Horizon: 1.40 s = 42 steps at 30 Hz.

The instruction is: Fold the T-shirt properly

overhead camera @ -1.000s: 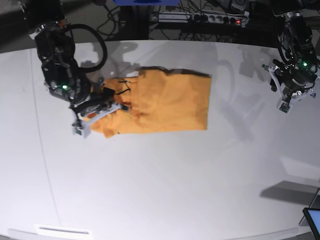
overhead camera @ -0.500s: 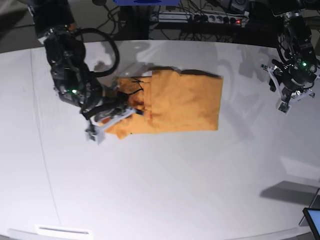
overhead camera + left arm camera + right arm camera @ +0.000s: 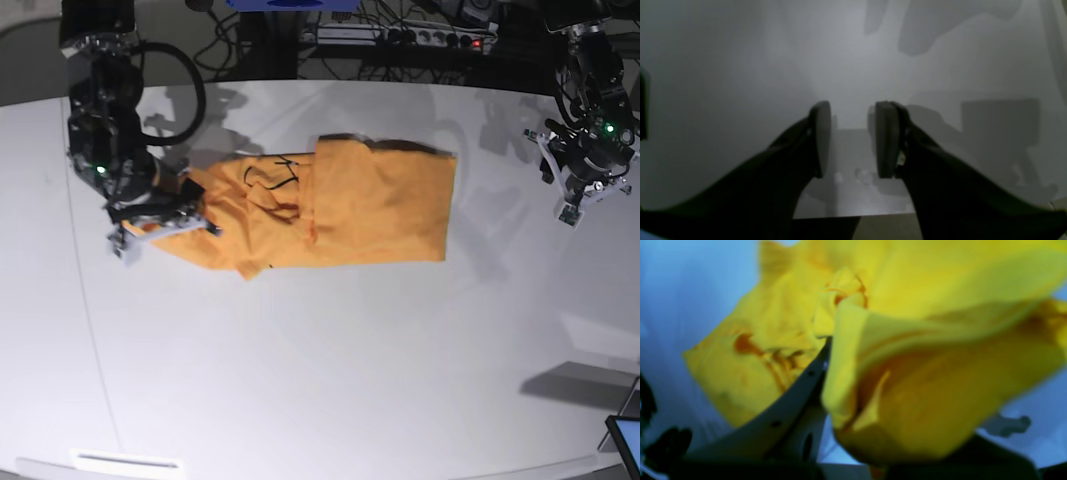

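From the base view, the T-shirt (image 3: 330,210) lies partly folded on the white table (image 3: 330,380), its left end pinched in the right gripper (image 3: 165,225). The left gripper (image 3: 585,195) hangs well apart over bare table near cables (image 3: 400,40). Its wrist view shows the fingers (image 3: 821,136) narrowly parted on nothing. The right wrist view fills with bunched yellow cloth (image 3: 907,373) clamped between the jaws.

Overhead base view, two close wrist views
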Each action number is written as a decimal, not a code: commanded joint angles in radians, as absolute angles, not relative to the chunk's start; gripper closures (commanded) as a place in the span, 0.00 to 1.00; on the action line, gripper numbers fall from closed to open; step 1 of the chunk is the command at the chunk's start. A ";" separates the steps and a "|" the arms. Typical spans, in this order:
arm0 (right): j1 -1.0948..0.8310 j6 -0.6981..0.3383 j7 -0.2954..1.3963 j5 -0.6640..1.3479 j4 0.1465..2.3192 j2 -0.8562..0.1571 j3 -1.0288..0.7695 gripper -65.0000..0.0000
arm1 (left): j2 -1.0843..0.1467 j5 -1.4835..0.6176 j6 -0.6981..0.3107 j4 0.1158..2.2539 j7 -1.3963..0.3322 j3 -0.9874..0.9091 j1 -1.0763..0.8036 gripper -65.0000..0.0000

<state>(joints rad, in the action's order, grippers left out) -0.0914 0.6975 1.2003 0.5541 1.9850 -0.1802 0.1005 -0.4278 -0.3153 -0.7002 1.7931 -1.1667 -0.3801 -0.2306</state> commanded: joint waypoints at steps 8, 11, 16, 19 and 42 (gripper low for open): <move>-0.143 0.650 1.187 0.848 1.957 -0.179 -0.211 1.00 | -0.452 -0.317 -0.698 1.807 -1.156 -0.390 -0.222 0.65; -0.154 0.599 1.191 0.969 1.922 -0.183 -0.246 1.00 | -0.452 -0.317 -0.698 1.807 -1.156 -0.390 -0.222 0.65; -0.170 0.530 1.202 1.187 1.862 -0.177 -0.248 1.00 | -0.452 -0.317 -0.698 1.807 -1.156 -0.390 -0.222 0.65; -0.193 0.524 1.193 1.325 1.813 -0.176 -0.246 1.00 | -0.452 -0.317 -0.698 1.807 -1.156 -0.390 -0.222 0.65; -0.194 0.561 1.196 1.164 1.954 -0.275 -0.225 1.00 | -0.432 -0.320 -0.698 1.810 -1.159 -0.369 -0.163 0.65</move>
<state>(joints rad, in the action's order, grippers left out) -0.2012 0.5663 1.1938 1.1412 1.9400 -0.2653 -0.2264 -0.4107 -0.3149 -0.7002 1.7943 -1.1755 -0.3672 -0.1818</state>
